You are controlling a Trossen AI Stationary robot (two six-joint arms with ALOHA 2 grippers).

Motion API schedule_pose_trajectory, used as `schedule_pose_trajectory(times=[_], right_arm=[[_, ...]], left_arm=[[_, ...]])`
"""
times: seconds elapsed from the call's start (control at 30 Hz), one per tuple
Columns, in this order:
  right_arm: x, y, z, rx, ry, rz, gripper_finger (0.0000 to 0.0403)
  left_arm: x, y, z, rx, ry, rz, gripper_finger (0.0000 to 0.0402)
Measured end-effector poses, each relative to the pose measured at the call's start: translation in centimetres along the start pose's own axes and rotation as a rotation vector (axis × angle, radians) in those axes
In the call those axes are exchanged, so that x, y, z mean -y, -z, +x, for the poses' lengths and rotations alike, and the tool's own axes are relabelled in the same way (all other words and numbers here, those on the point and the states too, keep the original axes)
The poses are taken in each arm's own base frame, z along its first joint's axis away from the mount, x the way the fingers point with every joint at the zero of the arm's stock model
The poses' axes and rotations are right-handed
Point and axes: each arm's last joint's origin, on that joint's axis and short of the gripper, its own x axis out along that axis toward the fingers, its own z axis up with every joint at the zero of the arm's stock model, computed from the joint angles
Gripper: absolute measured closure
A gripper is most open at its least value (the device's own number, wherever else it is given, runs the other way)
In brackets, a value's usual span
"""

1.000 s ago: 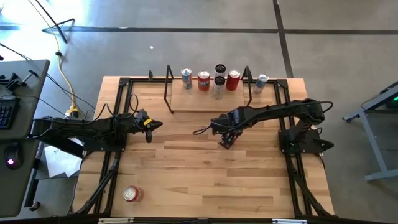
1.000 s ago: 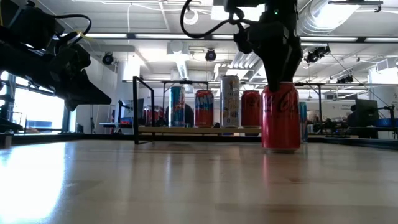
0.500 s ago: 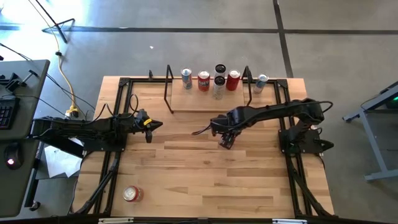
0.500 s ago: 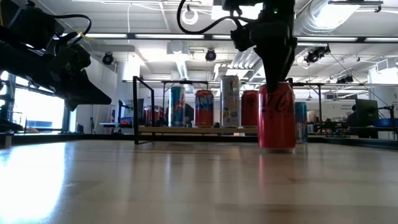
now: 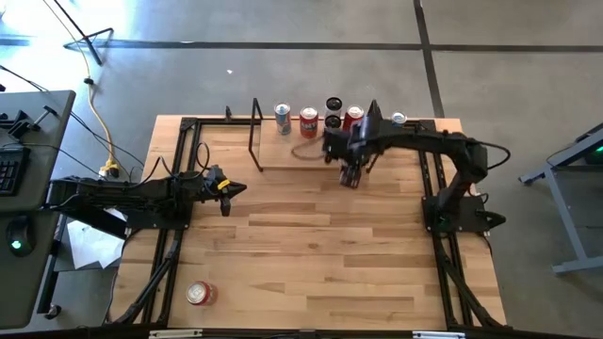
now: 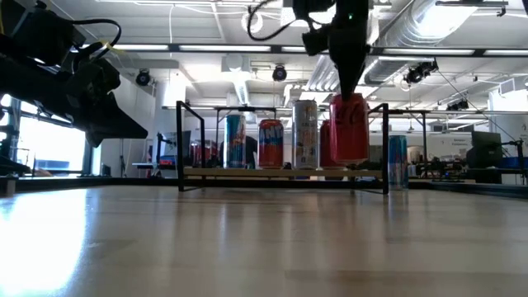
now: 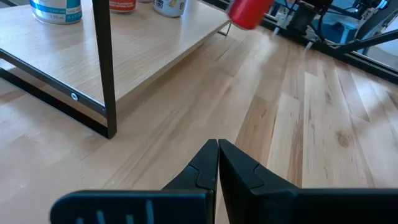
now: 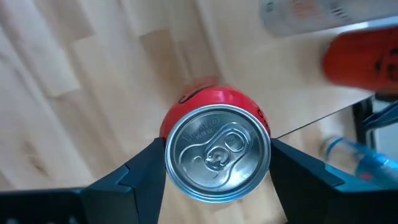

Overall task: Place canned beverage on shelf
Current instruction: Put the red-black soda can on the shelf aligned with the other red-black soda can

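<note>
In the past second the right arm has lifted the red aluminium drinks can (image 6: 350, 128) off the tabletop and carried it from mid-table toward the shelf; the can now hangs in the air, just in front of the shelf's right end.

At far left, the left gripper (image 5: 230, 191) waits low over the light-wood slatted table (image 5: 311, 273), its two dark fingers (image 7: 208, 163) pressed together on nothing. Near the table's front left corner a second red can (image 5: 198, 294) stands upright, well apart from everything else.

The low light-wood plank shelf with thin black rod frames at both ends (image 5: 301, 151) stands along the far edge. On it, left to right, are a blue-and-silver can (image 6: 234, 140), a red-and-blue can (image 6: 271, 143), a tall silver can (image 6: 304, 134) and another red can (image 5: 353, 115), all upright. In the high view a black round object (image 5: 334, 104) shows behind them.

The right gripper (image 8: 217, 155) grasps the carried can from above, one finger on each side just below the silver pull-tab lid. Just beyond the shelf's right frame, a blue can (image 6: 398, 161) stands upright on the table.
</note>
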Motion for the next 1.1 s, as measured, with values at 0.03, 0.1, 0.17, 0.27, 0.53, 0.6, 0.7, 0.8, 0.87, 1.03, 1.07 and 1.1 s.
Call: schedule_pose_trajectory(times=[0.03, 0.1, 0.17, 0.27, 0.53, 0.6, 0.7, 0.8, 0.87, 1.03, 1.07, 1.1], right_arm=[[1.1, -0.2, 0.2, 0.002, -0.003, -0.006, 0.017], [3.1, -0.3, 0.9, 0.002, 0.0, -0.004, 0.017], [5.1, -0.2, 1.6, -0.017, 0.006, 0.005, 0.017], [7.4, 0.1, 2.1, -0.025, 0.006, 0.017, 0.017], [10.4, -0.2, 2.6, 0.059, -0.049, -0.009, 0.017], [10.9, -0.1, 2.7, 0.057, -0.053, -0.002, 0.017], [11.5, -0.1, 2.9, 0.068, -0.056, -0.001, 0.017], [11.8, -0.3, 3.1, 0.075, -0.062, 0.004, 0.017], [11.9, -0.3, 3.2, 0.079, -0.063, 0.007, 0.017], [12.0, -0.5, 3.4, 0.088, -0.064, 0.022, 0.0162], [12.0, -0.6, 3.4, 0.092, -0.063, 0.029, 0.0154], [11.9, -0.7, 3.4, 0.095, -0.057, 0.032, 0.0145]], left_arm=[[0.0, 0.0, 0.0, 0.0, 0.0, 0.0, 0.0396], [0.0, 0.0, 0.0, 0.0, 0.0, 0.0, 0.0396], [0.0, 0.0, 0.0, 0.0, 0.0, 0.0, 0.0396], [0.0, 0.0, 0.0, 0.0, 0.0, 0.0, 0.0396], [0.0, 0.0, 0.0, 0.0, 0.0, 0.0, 0.0396], [0.0, 0.0, 0.0, 0.0, 0.0, 0.0, 0.0396], [0.0, 0.0, 0.0, 0.0, 0.0, 0.0, 0.0396], [0.0, 0.0, 0.0, 0.0, 0.0, 0.0, 0.0396], [0.0, 0.0, 0.0, 0.0, 0.0, 0.0, 0.0396], [0.0, 0.0, 0.0, 0.0, 0.0, 0.0, 0.0396], [0.0, 0.0, 0.0, -0.001, -0.001, 0.0, 0.0396], [0.0, 0.0, 0.0, 0.0, 0.0, 0.0, 0.0396]])
